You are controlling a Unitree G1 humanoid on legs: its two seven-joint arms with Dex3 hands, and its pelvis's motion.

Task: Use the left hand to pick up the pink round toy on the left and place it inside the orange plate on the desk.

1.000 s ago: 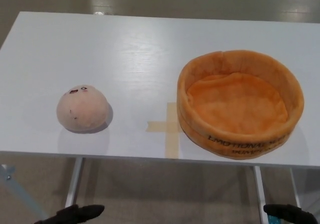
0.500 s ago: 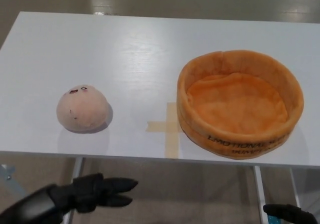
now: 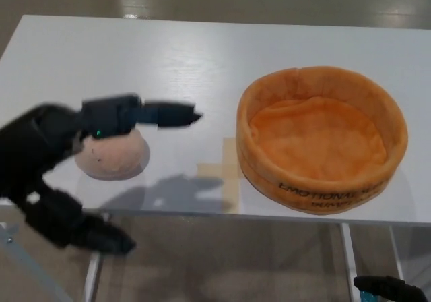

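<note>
The white desk [image 3: 202, 66] is filling most of the head view, standing on pale legs over a grey-beige floor. On its right half the orange plate [image 3: 322, 187] is sitting empty, a soft plush ring with a high wall, its near side lying close to the front edge of the desk. The left hand [image 3: 101, 123] is reaching in from the picture's left, blurred, with the thumb crossing the near desk edge; its fingers [image 3: 172, 114] are pointing toward the plate and the thumb [image 3: 87, 231] is hanging well below them, so the hand is spread wide and holding nothing. It is hovering over the pink round toy [image 3: 113, 157], which is resting on the left half of the desk, well apart from the plate, its top hidden by the hand; whether hand and toy are touching cannot be told. Between toy and plate a cross of beige tape [image 3: 222, 170] is lying flat. The right hand [image 3: 387, 288] is showing only as a dark tip at the bottom right corner; its finger position cannot be told. Judgement: the task is at the reach stage, with grasp, lift, carry and release all remaining. Black lettering on the plate's outer wall is reading roughly "EMOTIONAL", with a smaller line beneath too small to read.
</note>
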